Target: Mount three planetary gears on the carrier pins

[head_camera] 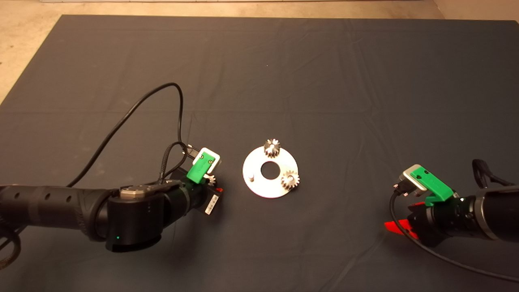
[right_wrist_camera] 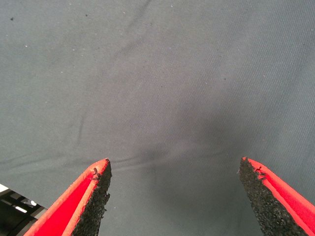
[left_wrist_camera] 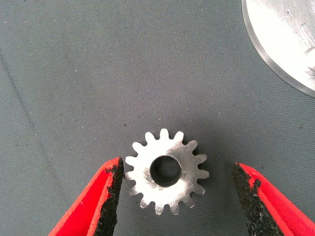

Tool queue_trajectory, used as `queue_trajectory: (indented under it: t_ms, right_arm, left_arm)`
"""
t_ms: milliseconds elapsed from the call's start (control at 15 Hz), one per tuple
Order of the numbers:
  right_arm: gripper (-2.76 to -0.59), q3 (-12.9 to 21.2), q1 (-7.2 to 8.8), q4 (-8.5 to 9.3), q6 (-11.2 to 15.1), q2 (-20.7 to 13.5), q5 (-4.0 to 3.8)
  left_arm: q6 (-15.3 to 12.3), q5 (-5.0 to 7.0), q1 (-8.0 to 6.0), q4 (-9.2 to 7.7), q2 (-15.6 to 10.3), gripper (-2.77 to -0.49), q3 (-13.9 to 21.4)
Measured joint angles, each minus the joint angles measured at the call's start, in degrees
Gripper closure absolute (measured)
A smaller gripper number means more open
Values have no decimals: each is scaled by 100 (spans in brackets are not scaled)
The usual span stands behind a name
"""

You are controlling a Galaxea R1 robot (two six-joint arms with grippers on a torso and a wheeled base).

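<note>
Your left gripper (left_wrist_camera: 174, 189) is spread wide, straddling the third planetary gear (left_wrist_camera: 166, 171), which lies flat on the mat (left_wrist_camera: 74, 73), bore upward, between the pads and nearer one. The empty carrier pin (head_camera: 251, 177) stands just beyond it. The right gripper (right_wrist_camera: 174, 196), parked wide, is much farther.

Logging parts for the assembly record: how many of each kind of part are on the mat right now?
Planetary gears: 3, two seated on pins, one loose on the mat between the open left end effector's fingers
Carrier disc: 1
Bare carrier pin: 1
Total: 5
</note>
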Motion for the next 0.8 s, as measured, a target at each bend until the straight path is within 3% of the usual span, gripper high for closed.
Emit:
queue_trajectory:
  t_ms: [333, 600, 800]
  right_arm:
    - [-192, 0, -78, 0, -83, -82, 35]
    - [-192, 0, -80, 0, -193, -394, 235]
    - [-192, 0, -96, 0, -209, -438, 282]
  left_arm:
    - [0, 17, -2, 5, 0, -140, 0]
    - [32, 49, 63, 57, -1, -126, 0]
    - [168, 48, 94, 63, 0, -124, 0]
